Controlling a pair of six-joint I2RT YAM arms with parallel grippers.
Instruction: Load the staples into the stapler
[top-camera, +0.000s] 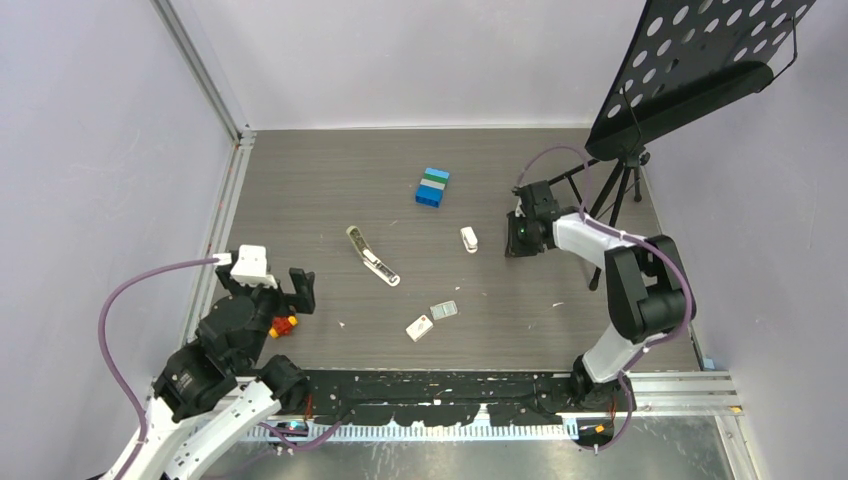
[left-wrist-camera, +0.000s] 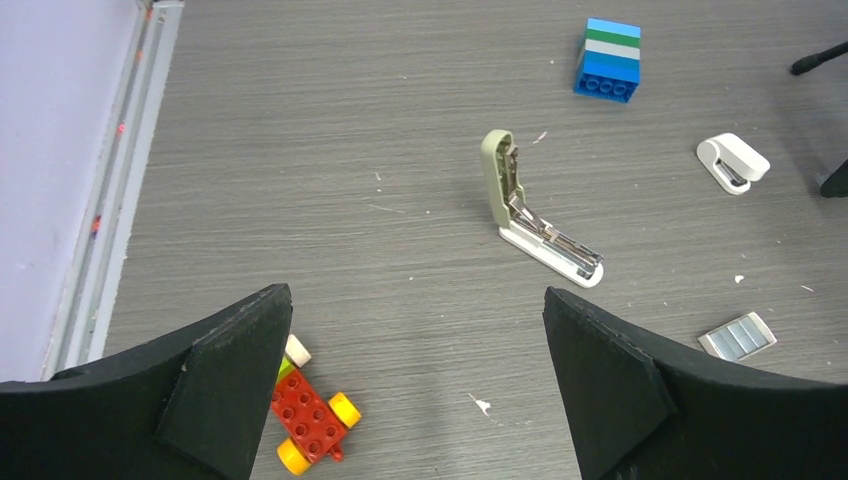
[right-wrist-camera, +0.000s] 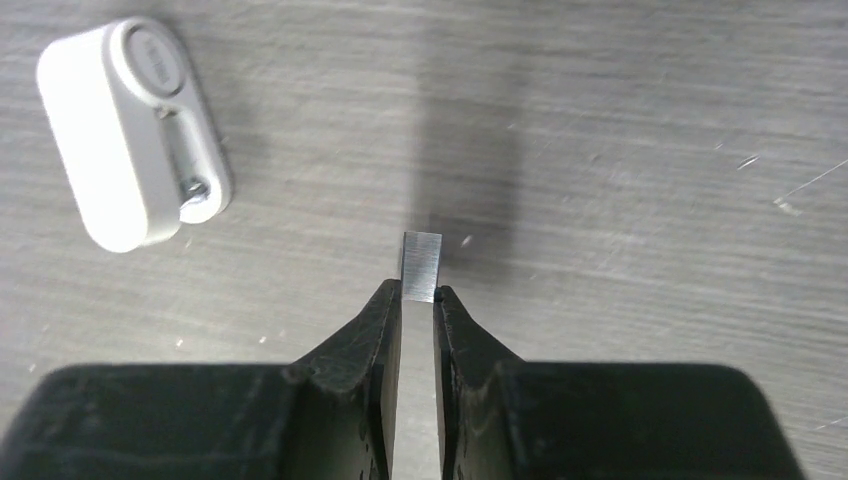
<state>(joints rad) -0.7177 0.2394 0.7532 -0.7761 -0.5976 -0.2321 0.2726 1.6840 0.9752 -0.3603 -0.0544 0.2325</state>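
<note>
The stapler (top-camera: 372, 257) (left-wrist-camera: 530, 215) lies hinged open mid-table, olive top raised, silver channel showing. A flat white staples box with a red mark (top-camera: 420, 327) and its grey insert (top-camera: 444, 310) (left-wrist-camera: 738, 336) lie nearer the front. In the right wrist view a small silvery strip of staples (right-wrist-camera: 421, 262) pokes out from between the tips of my right gripper (right-wrist-camera: 419, 292) (top-camera: 520, 240), whose fingers press both of its sides just above the table. My left gripper (left-wrist-camera: 415, 295) (top-camera: 285, 295) hovers wide open at the front left, holding nothing.
A stubby white object (top-camera: 469, 239) (right-wrist-camera: 135, 130) lies just left of the right gripper. Blue-green bricks (top-camera: 432, 187) sit further back. A red-yellow toy (left-wrist-camera: 310, 420) lies by the left finger. A music stand's tripod (top-camera: 620, 180) stands at the back right.
</note>
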